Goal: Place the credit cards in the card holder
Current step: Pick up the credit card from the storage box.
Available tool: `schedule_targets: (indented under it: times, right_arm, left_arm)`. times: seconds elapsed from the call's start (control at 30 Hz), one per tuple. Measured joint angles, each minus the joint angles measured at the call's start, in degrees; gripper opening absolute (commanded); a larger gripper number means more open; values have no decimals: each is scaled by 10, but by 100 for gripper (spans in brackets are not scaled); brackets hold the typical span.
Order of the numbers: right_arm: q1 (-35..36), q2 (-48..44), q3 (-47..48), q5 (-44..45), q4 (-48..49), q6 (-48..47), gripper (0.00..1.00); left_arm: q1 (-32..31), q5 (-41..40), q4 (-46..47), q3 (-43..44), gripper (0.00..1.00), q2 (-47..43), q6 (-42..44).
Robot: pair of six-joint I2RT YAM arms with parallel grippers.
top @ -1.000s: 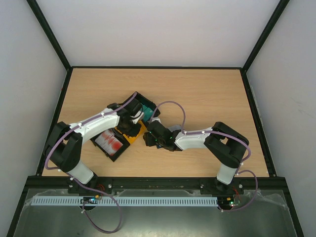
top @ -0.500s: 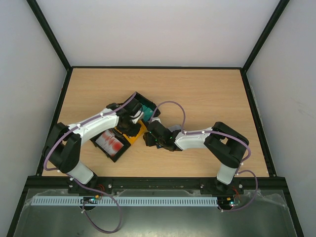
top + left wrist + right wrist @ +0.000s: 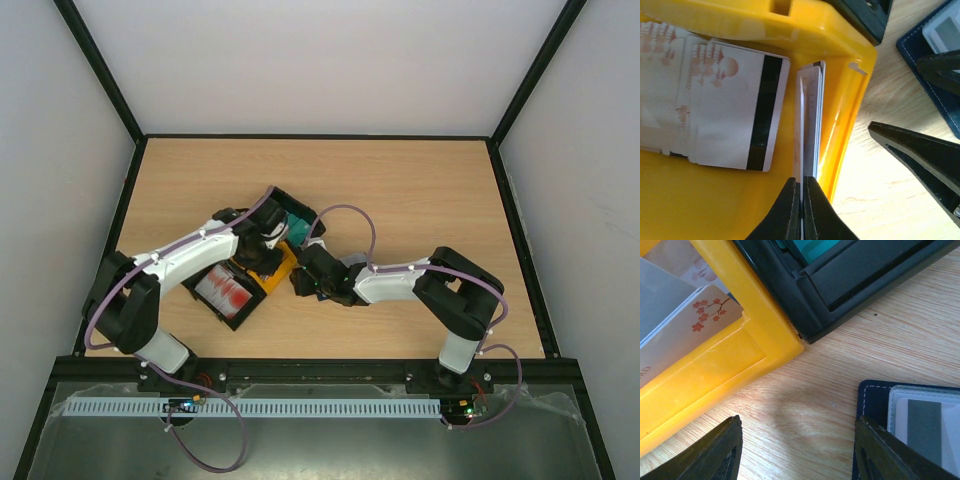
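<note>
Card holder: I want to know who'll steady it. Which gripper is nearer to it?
Right. The right gripper hangs open, one finger over a corner of the card holder; the left gripper pinches a credit card in the yellow tray compartment, farther off.

The hand [image 3: 797, 422] stands open over bare surface [image 3: 805, 390] just below the yellow tray corner [image 3: 782, 342], the navy card holder [image 3: 872, 402] lower right of that corner, a blossom-printed card [image 3: 695, 327] inside the tray, seemingly teal cards [image 3: 815, 246] beyond.

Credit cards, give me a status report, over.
Left end effector shut on a credit card, edge-up in the yellow tray. Right end effector open at the card holder. Tray wall between card and holder.
</note>
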Motion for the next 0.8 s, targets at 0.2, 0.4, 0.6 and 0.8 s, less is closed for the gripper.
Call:
schedule_targets:
  times: [0.2, 0.4, 0.6, 0.8]
  right_arm:
    - [-7, -2, 3, -9, -3, 14, 62]
    - [-28, -63, 10, -10, -26, 18, 67]
    - [-62, -188, 6, 24, -54, 3, 76]
    - [-95, -274, -55, 120, -113, -26, 78]
  left_arm:
    - [2, -66, -12, 18, 2, -16, -23]
    - [6, -135, 15, 26, 2, -102, -47]
    - [3, -91, 106, 10, 2, -166, -94]
    - [-48, -13, 288, -108, 2, -198, -217]
